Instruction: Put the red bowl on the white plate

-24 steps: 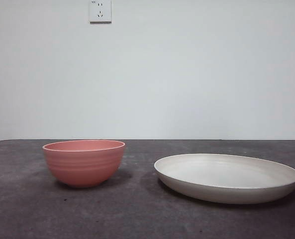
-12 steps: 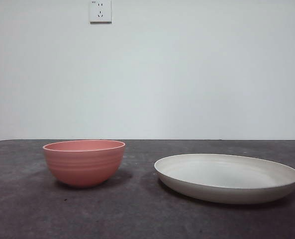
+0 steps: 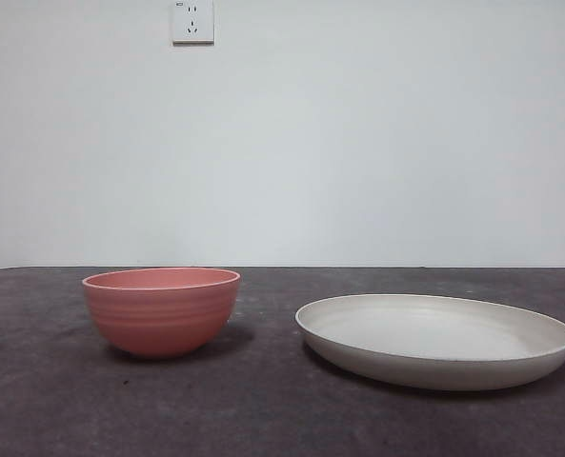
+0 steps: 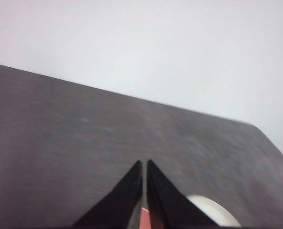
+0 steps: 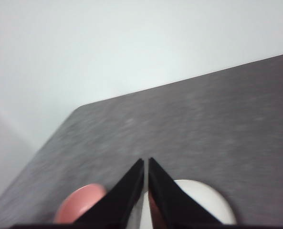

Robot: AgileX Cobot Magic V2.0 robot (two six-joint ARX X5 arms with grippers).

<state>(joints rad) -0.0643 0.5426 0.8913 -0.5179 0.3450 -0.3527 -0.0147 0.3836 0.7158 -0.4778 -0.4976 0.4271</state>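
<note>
Dark grey table (image 3: 263, 409), matte and lightly speckled, filling the lower part of the front view and running back to a plain white wall (image 3: 377, 143). On the wall, high up, a white socket (image 3: 192, 21).

On the table, toward the right of the front view, the white plate (image 3: 434, 367): wide, shallow, cream, low upturned rim, lying flat with nothing in it. Seen also as a pale curved sliver in the left wrist view (image 4: 217, 213) and as a pale round shape in the right wrist view (image 5: 203, 205), both partly hidden behind black jaws.

To the left of the plate in the front view, near but not touching, the red bowl (image 3: 161, 311): smaller, deep, salmon-pink, faint ridges round the side, standing upright on the table, not on the plate. A strip of bare table between the two. Visible as a blurred pink round in the right wrist view (image 5: 79, 202) and only as a thin pink sliver between the jaws in the left wrist view (image 4: 144, 219).

Left gripper (image 4: 144, 164): raised above the table, jaws drawn together to a narrow slit, holding nothing. Right gripper (image 5: 146, 162): likewise raised, jaws closed to a thin gap, empty, looking down over bowl and plate. Neither arm in the front view.
</note>
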